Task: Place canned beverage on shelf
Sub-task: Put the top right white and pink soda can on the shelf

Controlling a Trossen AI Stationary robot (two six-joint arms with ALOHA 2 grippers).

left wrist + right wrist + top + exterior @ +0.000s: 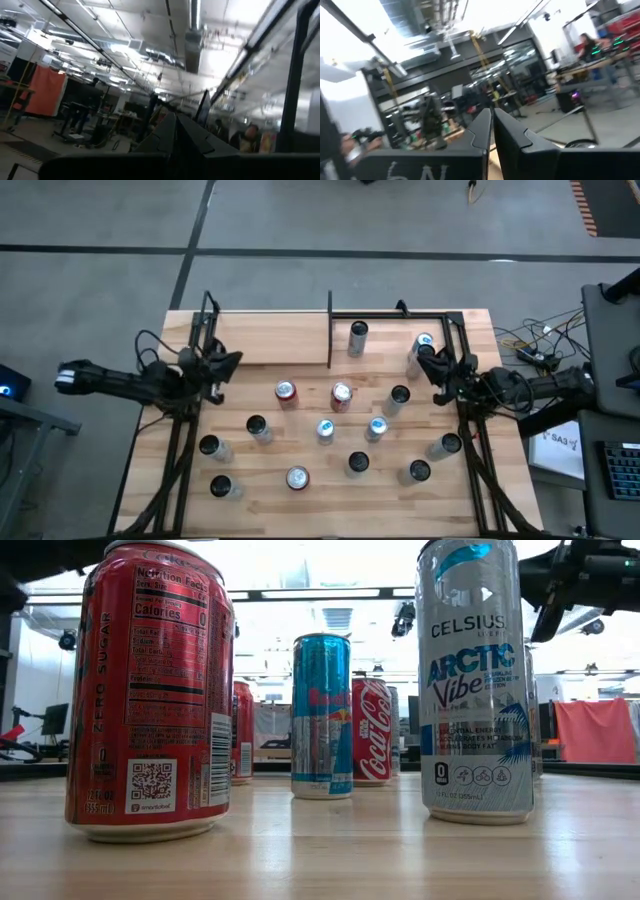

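my right gripper (432, 366) hovers upper right of frame, fingers pressed together in wrist view, beside can (422, 348). i'd spread fingers first, then come down square on can. shelf (395, 340) just left, no can there yet. black rods near; little room. left gripper (222, 366) fingers together, moves at far left.

The pale wooden counter (300, 505) carried many upright cans. 1 silver can (358, 338) stood near the far edge, just right of the shelf (385, 340), with another (420, 350) beside the right rods. 2 red cans (286, 393) (341, 395) stood mid-counter. Dark-topped cans (210, 447) (222, 487) sat toward the near left corner, others (445, 445) (418, 472) near the right edge.
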